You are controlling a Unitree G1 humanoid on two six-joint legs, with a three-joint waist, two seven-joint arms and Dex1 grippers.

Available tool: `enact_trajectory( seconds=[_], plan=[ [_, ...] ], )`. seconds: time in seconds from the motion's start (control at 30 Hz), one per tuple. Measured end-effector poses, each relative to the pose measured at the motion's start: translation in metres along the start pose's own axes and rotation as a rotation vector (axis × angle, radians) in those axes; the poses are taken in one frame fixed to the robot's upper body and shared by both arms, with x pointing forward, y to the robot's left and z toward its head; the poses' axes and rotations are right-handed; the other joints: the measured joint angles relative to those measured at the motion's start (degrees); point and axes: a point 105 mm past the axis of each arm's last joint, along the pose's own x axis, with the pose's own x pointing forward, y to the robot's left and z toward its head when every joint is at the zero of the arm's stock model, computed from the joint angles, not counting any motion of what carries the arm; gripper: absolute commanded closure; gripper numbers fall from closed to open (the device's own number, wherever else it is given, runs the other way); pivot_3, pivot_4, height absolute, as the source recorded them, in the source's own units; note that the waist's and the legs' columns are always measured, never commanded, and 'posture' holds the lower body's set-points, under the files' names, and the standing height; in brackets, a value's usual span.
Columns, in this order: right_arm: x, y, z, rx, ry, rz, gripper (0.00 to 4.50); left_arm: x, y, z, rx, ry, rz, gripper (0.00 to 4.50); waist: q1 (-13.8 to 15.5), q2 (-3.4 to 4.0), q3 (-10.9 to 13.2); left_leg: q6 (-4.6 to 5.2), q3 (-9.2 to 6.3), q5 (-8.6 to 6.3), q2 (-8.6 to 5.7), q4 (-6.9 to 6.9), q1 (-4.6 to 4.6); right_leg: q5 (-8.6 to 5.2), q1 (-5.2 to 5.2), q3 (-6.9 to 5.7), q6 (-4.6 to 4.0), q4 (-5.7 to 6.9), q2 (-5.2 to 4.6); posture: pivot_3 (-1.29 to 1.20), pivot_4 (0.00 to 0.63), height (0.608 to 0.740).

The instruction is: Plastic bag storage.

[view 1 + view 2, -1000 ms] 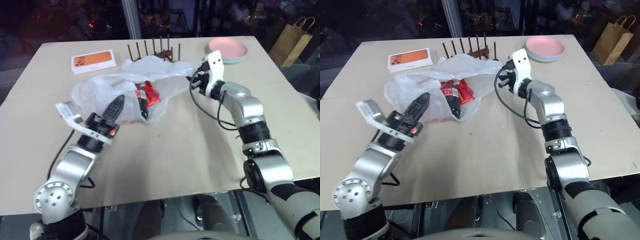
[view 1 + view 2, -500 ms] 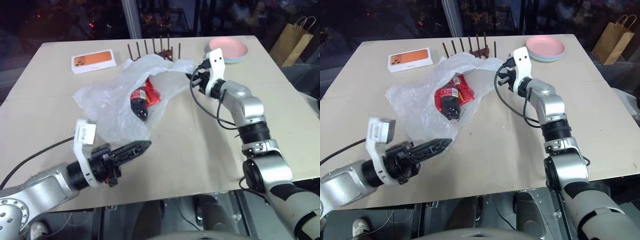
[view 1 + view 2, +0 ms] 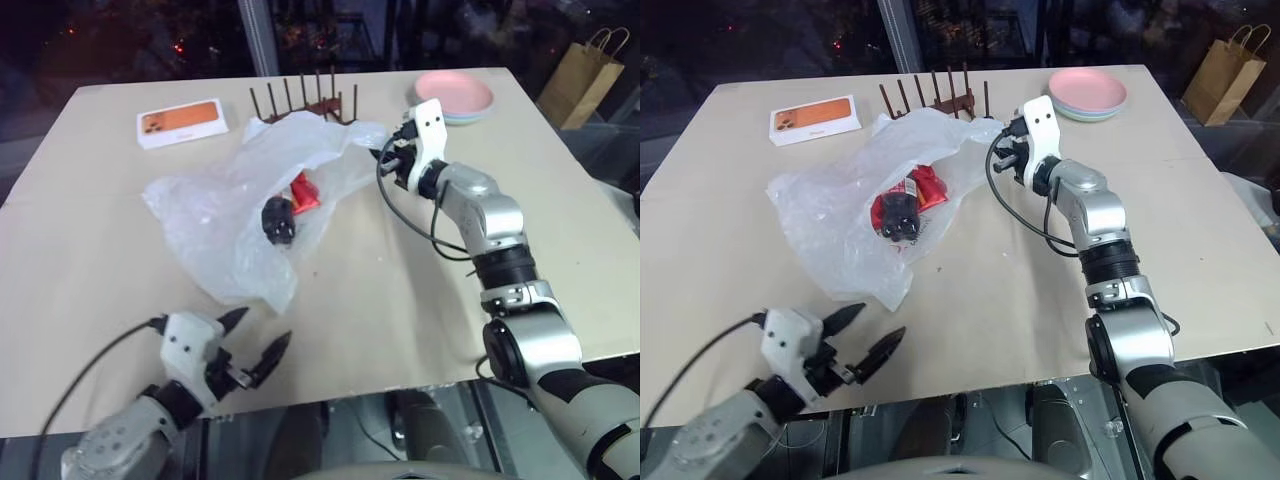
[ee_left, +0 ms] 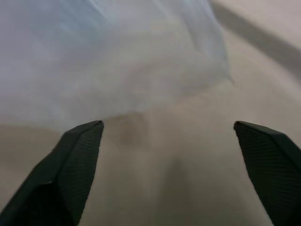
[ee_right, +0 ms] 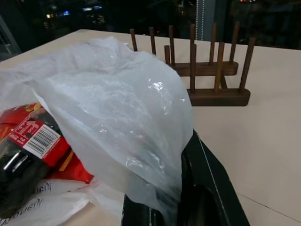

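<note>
**Two tools, one bag: left apart, right clamped on the film**

Two tools work over a beige table [image 3: 420, 300]. The bag [image 3: 225, 215] lies spread across the table's middle, a crinkled translucent sheet whose far edge rises beside the wooden rack [image 3: 305, 103]. Inside it, seen through its open mouth, rest a red packet [image 3: 303, 190] and a dark bottle [image 3: 278, 220] with its base toward the near side; the right wrist view shows a red label with a barcode on the bottle.

Right tool [image 3: 388, 158]: fingers together, pinching the bag's far right edge. In the right wrist view the film drapes over a black finger [image 5: 207, 188] and the rack stands just behind.

Left tool [image 3: 255, 340]: fingers apart, holding nothing, low at the table's near edge and pointing toward the bag's near corner. The left wrist view shows both fingertips [image 4: 77, 150] spread wide, with the bag's edge ahead of them and bare table between.

Other items: an orange-and-white box [image 3: 182, 122] at the far left, stacked plates [image 3: 455, 95] at the far right corner, a brown paper bag [image 3: 588, 72] beyond the table's right side.
</note>
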Motion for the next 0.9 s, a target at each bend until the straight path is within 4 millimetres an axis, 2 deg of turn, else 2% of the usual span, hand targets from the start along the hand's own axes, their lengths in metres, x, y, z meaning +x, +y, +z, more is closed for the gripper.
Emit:
enact_trajectory(
  seconds=[0.1, 0.23, 0.33, 0.4, 0.57, 0.7, 0.77, 0.9],
  plan=[
    [0.001, 0.002, -0.001, -0.006, 0.005, 0.004, 4.5, 0.015, 0.009, 0.011, -0.005, -0.087, 0.058, 0.08, 0.0, 0.01, 0.0, 0.01, -0.04, 0.0, 0.0, 0.12, 0.02, 0.01, 0.02, -0.04, 0.02, 0.13, 0.01, 0.0, 0.15, 0.74],
    [0.0, 0.001, -0.002, -0.014, 0.011, 0.001, 4.5, 0.023, 0.013, 0.015, -0.064, -0.13, 0.089, 0.08, -0.2, 0.0, 0.0, 0.01, 0.01, 0.0, 0.0, 0.16, 0.02, 0.14, 0.02, 0.03, 0.25, 0.17, 0.01, 0.0, 0.15, 0.74],
    [0.001, 0.001, -0.003, -0.015, 0.017, 0.001, 4.5, 0.03, 0.012, 0.019, -0.165, -0.158, 0.081, 0.08, -0.2, 0.0, 0.0, 0.01, -0.04, 0.0, 0.0, 0.16, 0.01, 0.14, 0.02, -0.01, 0.24, 0.21, 0.01, 0.0, 0.15, 0.74],
    [0.001, 0.001, -0.004, -0.017, 0.023, 0.0, 4.5, 0.034, 0.016, 0.024, -0.323, -0.2, 0.068, 0.08, -0.1, -0.01, 0.0, 0.01, -0.07, 0.0, 0.01, 0.2, 0.01, 0.14, 0.02, -0.04, 0.25, 0.24, 0.01, 0.0, 0.15, 0.74],
    [-0.001, 0.001, -0.006, -0.027, 0.03, -0.001, 4.5, 0.027, 0.015, 0.038, -0.668, -0.247, -0.056, 0.08, -0.2, -0.01, 0.0, 0.01, -0.11, 0.0, 0.03, 0.33, -0.01, 0.14, 0.03, -0.05, 0.25, 0.3, 0.01, 0.0, 0.15, 0.74],
    [-0.001, 0.002, -0.005, -0.033, 0.028, 0.002, 4.5, 0.006, 0.012, 0.062, -0.926, -0.283, -0.217, 0.08, -0.2, -0.04, 0.0, 0.01, -0.12, 0.0, 0.06, 0.4, -0.01, 0.14, 0.05, -0.08, 0.24, 0.33, 0.01, 0.0, 0.15, 0.74],
    [-0.001, 0.002, -0.005, -0.034, 0.029, 0.001, 4.5, 0.001, 0.016, 0.068, -1.004, -0.306, -0.219, 0.08, -0.1, 0.0, 0.0, 0.01, -0.08, 0.0, 0.03, 0.4, 0.01, 0.14, 0.06, -0.05, 0.24, 0.32, 0.0, 0.0, 0.15, 0.74],
    [0.0, 0.004, -0.005, -0.036, 0.031, 0.006, 4.5, 0.009, 0.042, 0.083, -1.13, -0.434, -0.102, 0.08, 0.4, -0.03, 0.0, 0.01, -0.23, 0.0, 0.02, 0.53, 0.07, 0.02, 0.25, -0.2, 0.02, 0.32, 0.01, 0.0, 0.15, 0.74]
  ],
)
